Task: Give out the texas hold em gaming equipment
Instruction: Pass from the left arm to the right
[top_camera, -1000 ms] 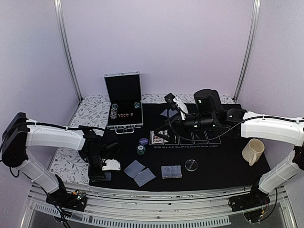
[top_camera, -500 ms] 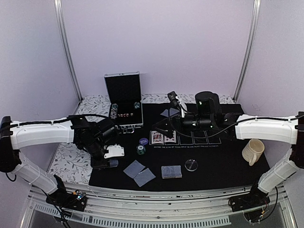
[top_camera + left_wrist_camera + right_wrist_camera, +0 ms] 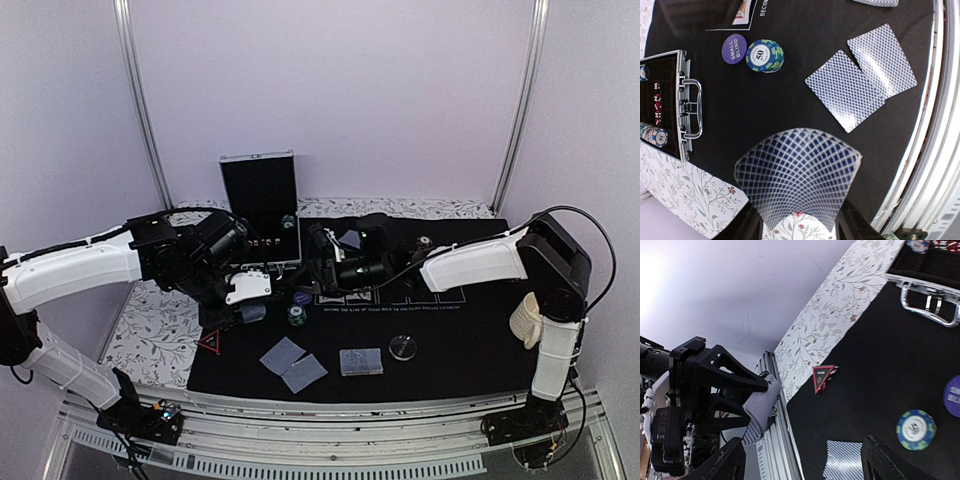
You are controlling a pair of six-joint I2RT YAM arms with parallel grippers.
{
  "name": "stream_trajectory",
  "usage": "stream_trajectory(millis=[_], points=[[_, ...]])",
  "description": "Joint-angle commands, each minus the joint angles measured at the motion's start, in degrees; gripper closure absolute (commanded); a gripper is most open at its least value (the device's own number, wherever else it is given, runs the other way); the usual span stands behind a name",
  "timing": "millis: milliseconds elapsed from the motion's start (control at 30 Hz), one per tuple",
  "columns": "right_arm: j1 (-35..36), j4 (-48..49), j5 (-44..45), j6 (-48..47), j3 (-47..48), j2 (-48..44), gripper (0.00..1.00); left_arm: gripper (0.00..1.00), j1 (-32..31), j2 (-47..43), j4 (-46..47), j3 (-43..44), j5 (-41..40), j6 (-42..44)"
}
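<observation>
My left gripper (image 3: 800, 222) is shut on a grey-blue backed playing card (image 3: 797, 172), which bows between its fingers above the black mat's left front corner. In the top view this left gripper (image 3: 243, 313) hangs over the mat's left edge. Two more cards (image 3: 292, 363) lie face down at the front, with a deck (image 3: 361, 361) and a clear disc (image 3: 403, 347) to their right. A green chip (image 3: 296, 315) and a purple small-blind disc (image 3: 302, 297) sit mid-mat. The red triangle marker (image 3: 209, 342) lies at the mat's left edge. My right gripper (image 3: 320, 272) hovers open and holds nothing.
An open metal case (image 3: 262, 215) with chips stands at the back left. A cream cup (image 3: 530, 320) sits at the right on the mat (image 3: 470, 340). Face-up cards lie in the mat's printed rectangles, partly under the right arm. The aluminium table rail (image 3: 777, 450) runs close by.
My left arm lifted and swung back and right with the card, uncovering the red triangle. My right arm swept left across the mat, its jaws narrowing slightly.
</observation>
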Motion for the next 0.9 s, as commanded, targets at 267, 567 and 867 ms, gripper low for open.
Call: stream_trajectory(millis=[267, 567, 867], points=[[5.15, 8.80, -7.59, 7.91, 10.11, 10.91, 0.24, 0.51, -0.89, 0.05, 0.94, 1.80, 0.64, 0.43], [6.47, 10.25, -8.99, 9.65, 12.09, 13.96, 0.39, 0.51, -0.95, 0.72, 1.50, 2.36, 0.53, 0.08], [6.44, 10.25, -11.31, 9.93, 13.28, 14.94, 0.77, 0.51, -0.96, 0.94, 1.78, 2.92, -0.04, 0.15]])
